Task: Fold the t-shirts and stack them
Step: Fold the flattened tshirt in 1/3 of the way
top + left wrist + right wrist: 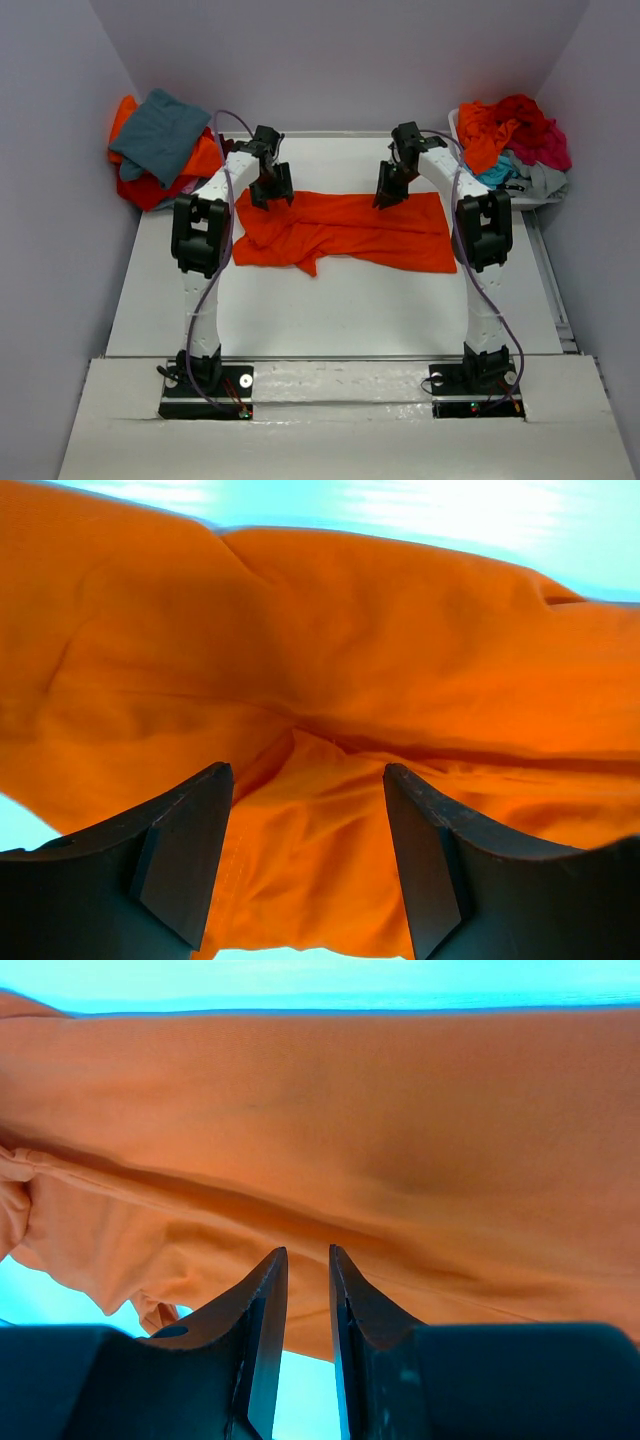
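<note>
White tabletop (330, 310) here, and across its middle lies the bright orange t-shirt (345, 232), straight along its far edge, rumpled and doubled over at the near left. Far left corner: a stack of shirts (150, 185), a teal-grey shirt (160, 135) on top. Far right: a white bin (537, 203) holding a heap of shirts (510, 130).

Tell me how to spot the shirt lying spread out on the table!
Look at the white table, right in its middle. The bright orange cloth t-shirt lies there. It alone is spread out; the other shirts sit heaped in the far corners.
</note>
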### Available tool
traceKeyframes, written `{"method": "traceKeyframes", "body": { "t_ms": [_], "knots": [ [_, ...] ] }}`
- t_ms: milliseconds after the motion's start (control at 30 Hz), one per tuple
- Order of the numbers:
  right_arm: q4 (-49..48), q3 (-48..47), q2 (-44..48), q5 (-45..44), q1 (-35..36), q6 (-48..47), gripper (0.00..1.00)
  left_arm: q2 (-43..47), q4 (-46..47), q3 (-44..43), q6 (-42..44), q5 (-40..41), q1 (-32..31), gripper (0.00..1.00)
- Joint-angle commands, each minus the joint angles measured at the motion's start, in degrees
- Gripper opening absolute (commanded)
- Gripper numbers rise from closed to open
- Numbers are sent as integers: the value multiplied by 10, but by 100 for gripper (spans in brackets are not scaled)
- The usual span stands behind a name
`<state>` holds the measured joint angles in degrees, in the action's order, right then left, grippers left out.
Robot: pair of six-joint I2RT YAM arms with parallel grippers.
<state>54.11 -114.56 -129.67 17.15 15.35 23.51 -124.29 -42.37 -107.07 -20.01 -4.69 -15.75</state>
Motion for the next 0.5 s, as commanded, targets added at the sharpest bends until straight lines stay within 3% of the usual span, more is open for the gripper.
{"method": "traceKeyframes", "body": {
  "t_ms": [0,133,467],
  "knots": [
    [6,-2,40,-12,-1,-11,29,-10,-22,-30,11,-17,4,72],
    [5,1,41,-13,-1,-10,29,-3,-15,-16,13,-19,9,71],
    [-1,9,42,-12,-1,-6,29,18,-11,3,15,-27,14,31]
  ]
}}
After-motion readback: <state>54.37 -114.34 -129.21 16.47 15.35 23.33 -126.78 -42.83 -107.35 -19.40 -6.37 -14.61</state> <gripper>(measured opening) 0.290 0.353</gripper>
